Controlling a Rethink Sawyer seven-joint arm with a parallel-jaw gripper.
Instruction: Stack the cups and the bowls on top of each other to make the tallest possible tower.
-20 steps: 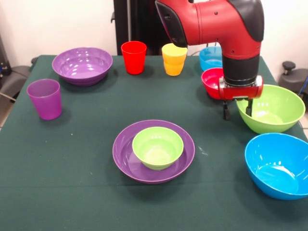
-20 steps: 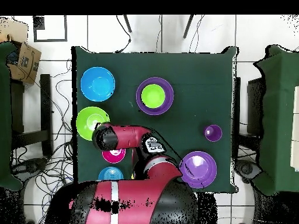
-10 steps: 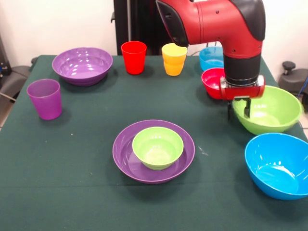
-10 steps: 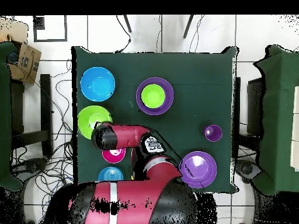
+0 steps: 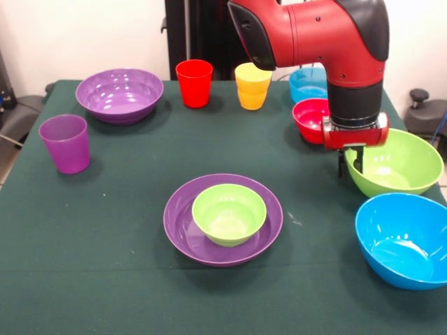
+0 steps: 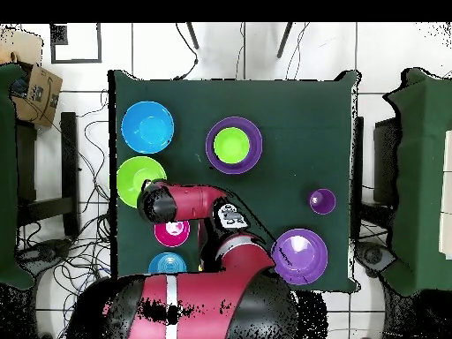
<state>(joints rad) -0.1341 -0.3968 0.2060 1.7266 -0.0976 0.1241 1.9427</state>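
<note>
On the left of the front view a translucent purple cup (image 5: pixel 65 143) stands upright near the edge of the dark green table (image 5: pixel 126 209), with a large purple bowl (image 5: pixel 119 94) behind it, well apart. A red cup (image 5: pixel 194 83) and a yellow-orange cup (image 5: pixel 253 86) stand side by side along the far edge. In the middle sits a second large purple bowl (image 5: pixel 223 219) with a small green bowl (image 5: pixel 229 214) nested inside it — the only stacked pair on the table. Further right, a small red bowl (image 5: pixel 311 118) lies just in front of a small light blue bowl (image 5: pixel 305 84), both partly hidden by the red and black arm (image 5: pixel 328 42). The gripper (image 5: pixel 352 161) hangs at the near-left rim of the large lime green bowl (image 5: pixel 394 162), one finger outside the wall and one inside — parted, straddling the rim; whether they press on it I cannot tell. The large blue bowl (image 5: pixel 404 239) sits in front, near the table's right edge.
</note>
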